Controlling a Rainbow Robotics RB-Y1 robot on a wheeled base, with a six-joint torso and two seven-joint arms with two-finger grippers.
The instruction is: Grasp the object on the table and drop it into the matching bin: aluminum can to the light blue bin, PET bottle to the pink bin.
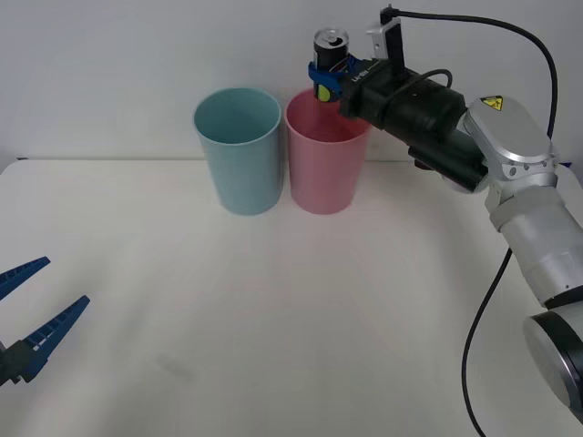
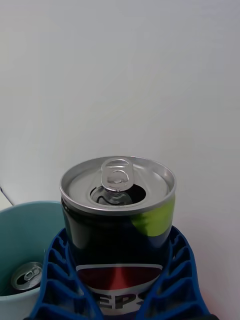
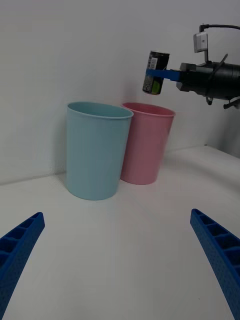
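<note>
**Fingers clamped on the can, one cup short**

My right fingers (image 1: 326, 73) grip the aluminum can (image 1: 330, 56) upright at upper centre, above the pink bin (image 1: 325, 164). The light blue bin (image 1: 239, 150) lies one cup further left. My left fingers (image 1: 32, 314) idle, spread wide, lower left.

Right arm extended forward and toward the robot's left, forearm angled up, wrist roughly level with the camera bracket on top. Right gripper (image 1: 324, 75) raised high, blue ribbed fingers (image 2: 60, 280) clamped on both sides of the can (image 1: 330, 53), holding it upright. Left arm low at the near left, barely in frame. Left gripper (image 1: 32, 314) hovers just above the tabletop (image 1: 273, 319) with fingers (image 3: 20, 245) spread wide, nothing between them, pointing forward
</note>
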